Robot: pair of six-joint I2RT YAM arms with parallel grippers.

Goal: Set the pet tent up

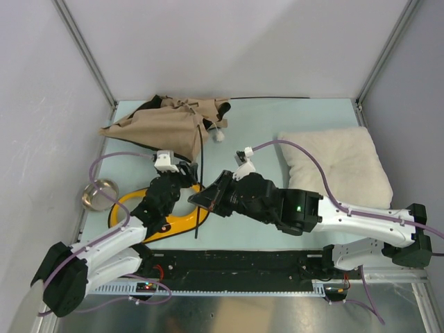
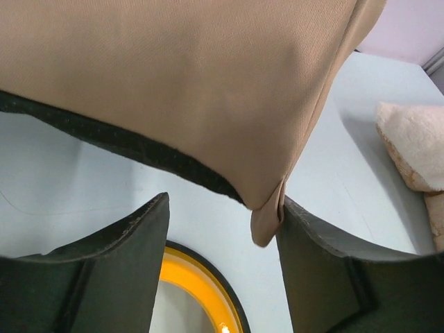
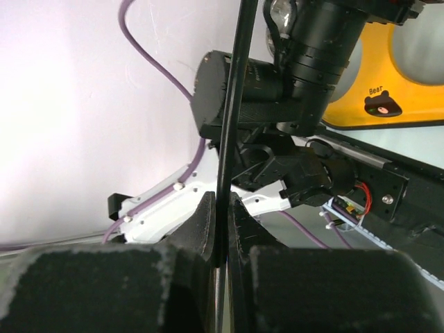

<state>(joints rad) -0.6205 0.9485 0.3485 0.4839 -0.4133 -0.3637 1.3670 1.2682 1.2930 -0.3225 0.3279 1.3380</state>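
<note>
Pet tent (image 1: 170, 125): collapsed just ahead of my left gripper (image 2: 222, 243), whose fingers (image 2: 125, 263) stand apart around a fabric corner (image 2: 267, 222). My right gripper (image 3: 220, 222): clamped on its thin black pole (image 3: 234, 104). Step, I judge: erecting frame. Next: steady fabric, swing pole upright.

**Work Surface and Items Resting on It**

The table (image 1: 277, 125) has a pale blue-green top, with pale walls on three sides. The pet tent (image 1: 163, 128) lies collapsed at the far left corner as a heap of tan fabric. A cream pillow (image 1: 336, 166) occupies the right side, near the right wall. A yellow feeder (image 1: 182, 220) sits at the near left, partly hidden. A metal bowl (image 1: 99, 193) stands just beside the feeder's left end, at the table's left edge.
</note>
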